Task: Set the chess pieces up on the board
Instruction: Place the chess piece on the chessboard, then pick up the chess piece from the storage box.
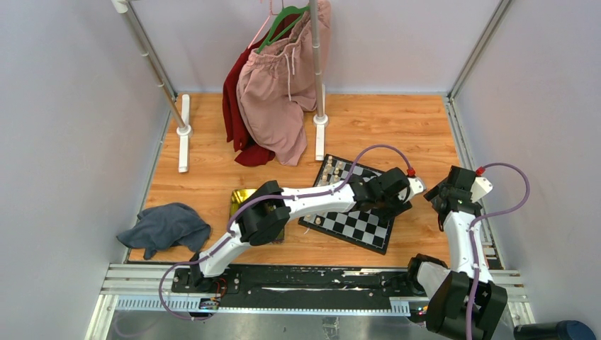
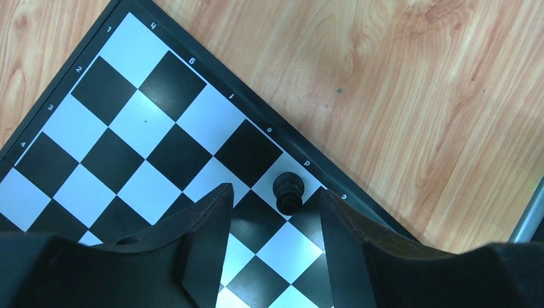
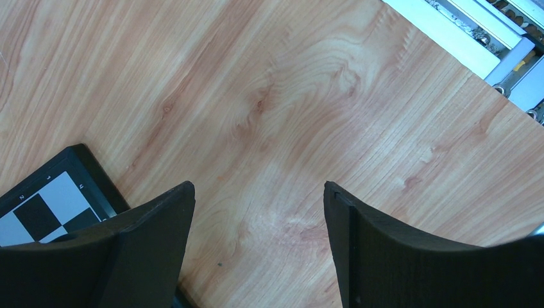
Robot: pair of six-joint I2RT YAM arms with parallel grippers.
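A: On the board (image 1: 361, 228), near its right side, what did the left jaws hold?

B: Nothing. They stood open, one finger on each side of a black piece (image 2: 288, 192), with a gap on both sides.

A: Was the piece upright?

B: Yes. It stood in the row next to the lettered border, on a light square as far as I could see. It was possibly a pawn, but seen from above I could not be sure.

A: And the right jaws?

B: Open too, and empty, over bare counter (image 3: 289, 128) just off the board's corner.

A: Did the top view show the black piece?

B: No, the left arm (image 1: 312, 198) covered that spot. It did show cream pieces (image 1: 332, 170) along the board's far left edge. A yellow tray (image 1: 242, 197) sat just left of the board, partly under the arm.

A: Anything else on the counter?

B: A grey cloth (image 1: 166, 227) lay well to the left.
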